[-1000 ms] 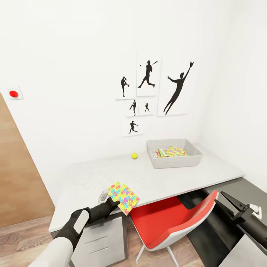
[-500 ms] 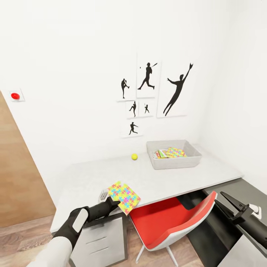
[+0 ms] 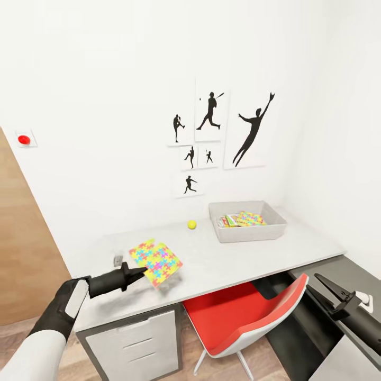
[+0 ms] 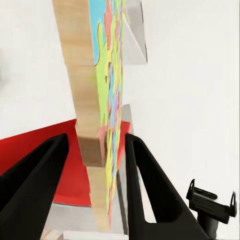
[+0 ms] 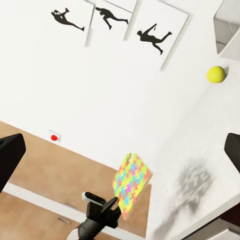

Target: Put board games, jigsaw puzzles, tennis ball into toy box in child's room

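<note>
Pale grey table (image 3: 254,259) against white wall, silhouette pictures (image 3: 222,132) above

A child's room: sports pictures (image 3: 219,132) at 12 o'clock, desk (image 3: 222,254), red chair (image 3: 243,317), toy box (image 3: 247,220).

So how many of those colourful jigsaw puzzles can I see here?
2. One jigsaw puzzle is held in the left pincer above the table's near edge; the other lies in the toy box. More could be hidden beneath it.
</note>
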{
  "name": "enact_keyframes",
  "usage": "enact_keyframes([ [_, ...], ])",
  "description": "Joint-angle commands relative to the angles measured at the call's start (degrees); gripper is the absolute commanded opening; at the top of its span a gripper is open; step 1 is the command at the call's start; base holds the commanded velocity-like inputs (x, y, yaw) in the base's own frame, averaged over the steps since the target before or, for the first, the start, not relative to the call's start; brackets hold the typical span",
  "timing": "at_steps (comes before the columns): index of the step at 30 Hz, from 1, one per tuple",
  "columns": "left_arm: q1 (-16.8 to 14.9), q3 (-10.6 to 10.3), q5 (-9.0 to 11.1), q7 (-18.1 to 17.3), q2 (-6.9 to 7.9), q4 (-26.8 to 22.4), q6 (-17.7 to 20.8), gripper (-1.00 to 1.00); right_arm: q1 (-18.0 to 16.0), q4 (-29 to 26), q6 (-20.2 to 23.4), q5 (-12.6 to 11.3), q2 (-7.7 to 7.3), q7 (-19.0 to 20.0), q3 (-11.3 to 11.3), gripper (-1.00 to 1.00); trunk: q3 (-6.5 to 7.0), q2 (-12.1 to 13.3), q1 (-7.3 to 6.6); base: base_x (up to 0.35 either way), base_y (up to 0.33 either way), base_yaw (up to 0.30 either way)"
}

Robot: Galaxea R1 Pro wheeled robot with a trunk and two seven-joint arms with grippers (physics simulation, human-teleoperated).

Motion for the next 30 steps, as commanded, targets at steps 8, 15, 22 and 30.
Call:
enact_keyframes([
  [8,-0.05,-3.00,-0.84,-18.74,6.20,-0.09,1.22,-1.00,-0.05,0.01,0.29,-0.12,-0.08,0.07,-0.15,1.00,1.33,3.14,-1.74,0.000,0.000,0.000],
  [15,-0.05,-10.68,-1.44,-33.78,10.96,-0.01,1.31,-1.00,-0.05,0.07,0.15,-0.07,-0.07,0.07,-0.15,1.00,2.59,5.94,-3.28,0.000,0.000,0.000],
  [22,-0.05,-11.47,-1.50,-34.63,11.30,0.00,1.19,-1.00,-0.05,3.24,0.12,-0.15,-0.08,0.13,-0.23,1.00,3.85,8.75,-4.81,0.000,0.000,0.000],
  [30,-0.05,-11.52,-1.51,-34.65,11.31,0.00,1.12,-1.00,-0.05,3.52,0.20,-0.16,-0.03,0.24,-1.08,1.00,4.21,9.55,-5.25,0.000,0.000,0.000],
])
